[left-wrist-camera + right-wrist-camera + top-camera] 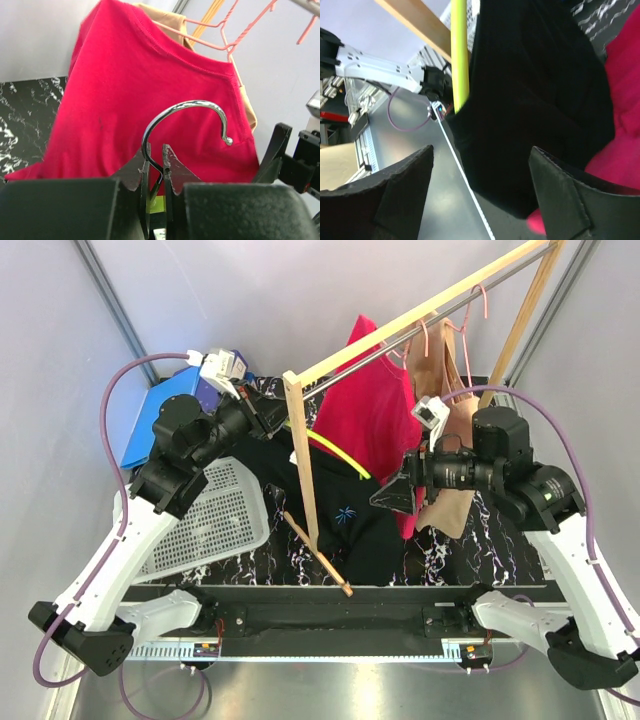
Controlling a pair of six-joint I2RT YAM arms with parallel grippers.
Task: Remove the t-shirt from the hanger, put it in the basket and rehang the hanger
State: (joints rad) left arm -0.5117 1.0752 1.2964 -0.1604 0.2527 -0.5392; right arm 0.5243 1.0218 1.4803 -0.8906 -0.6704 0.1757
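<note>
Left gripper (154, 162) clamped on chrome hanger hook (186, 104), lower centre of its wrist view. Right gripper (481, 155) fingers apart, facing black t-shirt (535, 95). Shirt hangs on yellow-green hanger (459, 55), centre of top view, beside red t-shirt (365, 410).

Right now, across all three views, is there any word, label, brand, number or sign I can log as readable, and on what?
No text is readable in any view.
black t-shirt: it carries a small pale starburst-like print, with no letters that I can make out.
small board at the left arm's base: any markings on it are too small to read.
</note>
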